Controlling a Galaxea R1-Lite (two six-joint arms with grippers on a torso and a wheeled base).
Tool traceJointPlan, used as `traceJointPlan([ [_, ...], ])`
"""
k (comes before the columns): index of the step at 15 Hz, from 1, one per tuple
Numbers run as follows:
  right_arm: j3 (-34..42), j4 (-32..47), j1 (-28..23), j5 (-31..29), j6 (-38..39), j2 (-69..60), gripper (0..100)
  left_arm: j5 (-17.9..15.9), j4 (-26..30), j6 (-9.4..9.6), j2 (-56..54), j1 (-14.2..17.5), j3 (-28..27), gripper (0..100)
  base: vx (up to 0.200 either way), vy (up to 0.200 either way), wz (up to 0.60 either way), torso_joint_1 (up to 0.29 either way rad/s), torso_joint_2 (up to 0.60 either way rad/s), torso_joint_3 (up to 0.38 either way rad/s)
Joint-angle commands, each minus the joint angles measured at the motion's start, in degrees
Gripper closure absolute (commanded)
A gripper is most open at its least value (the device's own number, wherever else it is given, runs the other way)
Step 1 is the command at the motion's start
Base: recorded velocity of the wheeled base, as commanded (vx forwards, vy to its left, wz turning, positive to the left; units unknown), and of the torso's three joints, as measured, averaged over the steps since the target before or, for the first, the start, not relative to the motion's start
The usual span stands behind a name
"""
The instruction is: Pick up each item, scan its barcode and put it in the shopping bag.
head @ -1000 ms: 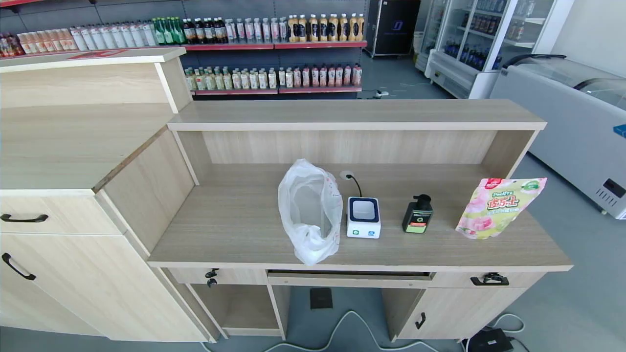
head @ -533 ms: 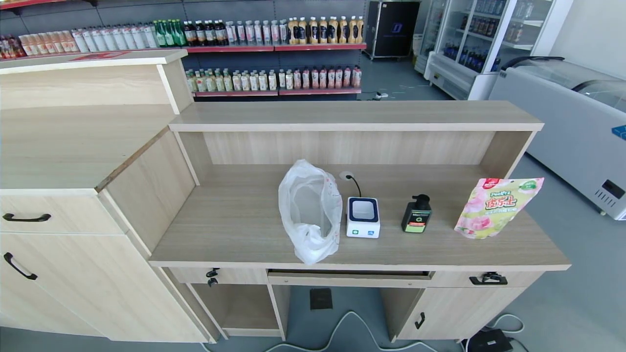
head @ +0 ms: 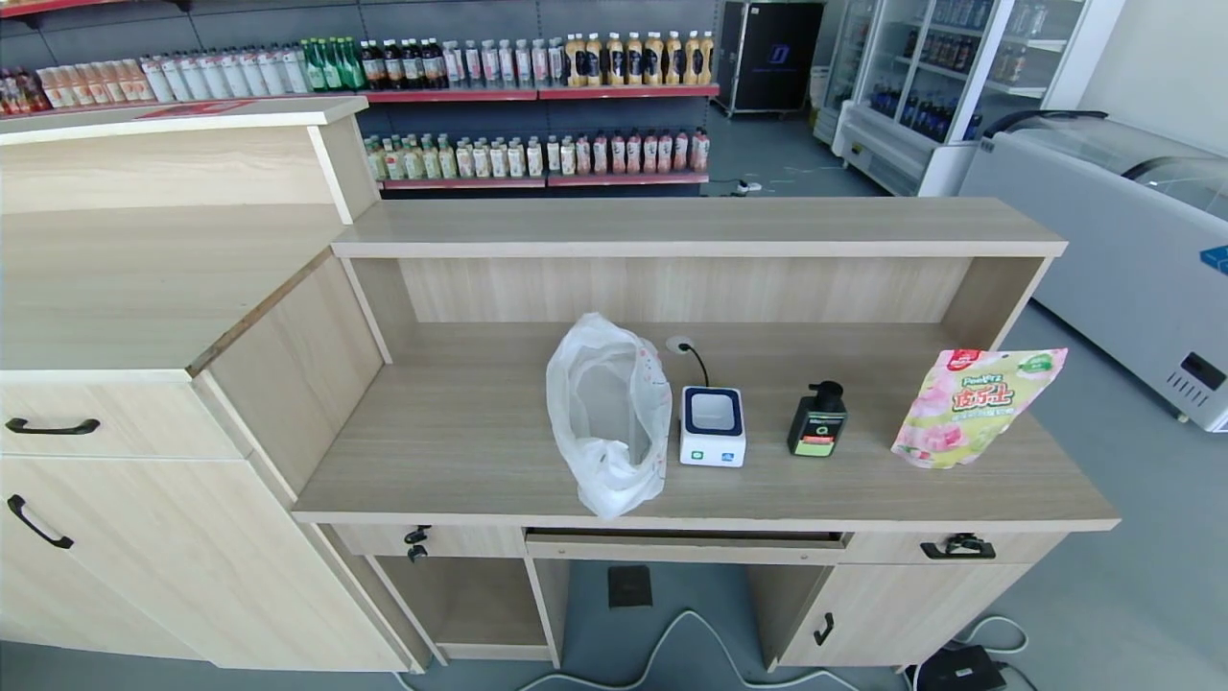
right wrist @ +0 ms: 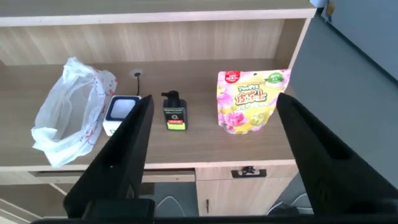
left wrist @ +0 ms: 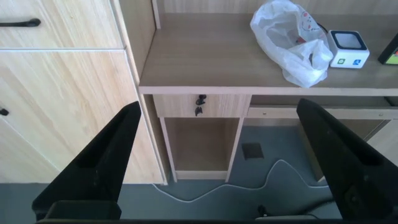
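Note:
A white plastic shopping bag [head: 608, 413] stands open on the wooden counter [head: 460, 432], left of a small white barcode scanner [head: 713, 426]. Right of the scanner stands a dark pump bottle [head: 818, 421], and farther right a pink and green snack pouch [head: 979, 407] stands near the counter's right end. My left gripper [left wrist: 217, 168] hangs open above and in front of the counter's left part, with the bag [left wrist: 291, 38] and the scanner [left wrist: 349, 48] beyond it. My right gripper [right wrist: 211, 162] is open in front of the counter, facing the bottle [right wrist: 174, 112] and pouch [right wrist: 250, 101].
A raised shelf [head: 700, 226] runs along the back of the counter, and a taller cabinet [head: 144, 288] with drawers stands at the left. A cable [head: 697, 360] runs from the scanner to a hole in the counter. Drinks shelves and freezers stand behind.
The head view shifted slightly between one second ago and half a second ago; nothing on the counter has moved.

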Motion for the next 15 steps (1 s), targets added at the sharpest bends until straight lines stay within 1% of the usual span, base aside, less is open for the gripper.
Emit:
traceJointPlan([
  [1,3.07,-5.94,-3.04,1.03,-0.50,11.97,0,0.00,-0.01,0.00,0.01,0.00,0.01,0,0.000,0.000,0.00,0.000,0.00,0.000],
  [2,2.45,-6.91,-7.78,4.81,-7.44,16.72,0,0.00,-0.01,0.00,0.01,0.00,0.01,0,0.000,0.000,0.00,0.000,0.00,0.000],
  [3,-0.10,-7.09,-10.60,8.94,-10.52,21.29,0,0.00,-0.01,0.00,0.01,0.00,0.01,0,0.000,0.000,0.00,0.000,0.00,0.000],
  [4,-2.47,-8.49,-12.79,10.87,-12.89,26.21,0,0.00,-0.01,0.00,0.01,0.00,0.01,0,0.000,0.000,0.00,0.000,0.00,0.000],
  [5,-4.67,-12.71,-14.11,11.58,-13.86,31.48,0,0.00,-0.01,0.00,0.01,0.00,0.01,0,0.000,0.000,0.00,0.000,0.00,0.000],
  [6,-5.90,-15.09,-14.46,12.54,-13.95,34.39,0,0.00,-0.01,0.00,0.01,0.00,0.01,0,0.000,0.000,0.00,0.000,0.00,0.000],
  [7,-8.36,-20.27,-14.99,14.74,-15.53,40.98,0,0.00,-0.01,0.00,0.01,0.00,0.01,0,0.000,0.000,0.00,0.000,0.00,0.000],
  [9,-9.94,-21.68,-15.17,17.38,-17.90,45.64,0,0.00,-0.01,0.00,0.01,0.00,0.01,0,0.000,0.000,0.00,0.000,0.00,0.000],
  [10,-10.38,-23.26,-14.73,24.15,-19.66,49.85,0,0.00,-0.01,0.00,0.01,0.00,0.01,0,0.000,0.000,0.00,0.000,0.00,0.000],
  [12,-10.38,-27.92,-12.79,25.20,-20.98,55.04,0,0.00,-0.01,0.00,0.01,0.00,0.01,0,0.000,0.000,0.00,0.000,0.00,0.000],
  [13,-10.82,-32.93,-10.25,25.46,-21.24,59.87,0,0.00,-0.01,0.00,0.01,0.00,0.01,0,0.000,0.000,0.00,0.000,0.00,0.000],
  [14,-12.49,-36.18,-9.54,25.46,-21.77,63.39,0,0.00,-0.01,0.00,0.01,0.00,0.01,0,0.000,0.000,0.00,0.000,0.00,0.000],
  [15,-13.72,-37.76,-9.28,25.46,-22.74,66.11,0,0.00,-0.01,0.00,0.01,0.00,0.01,0,0.000,0.000,0.00,0.000,0.00,0.000],
])
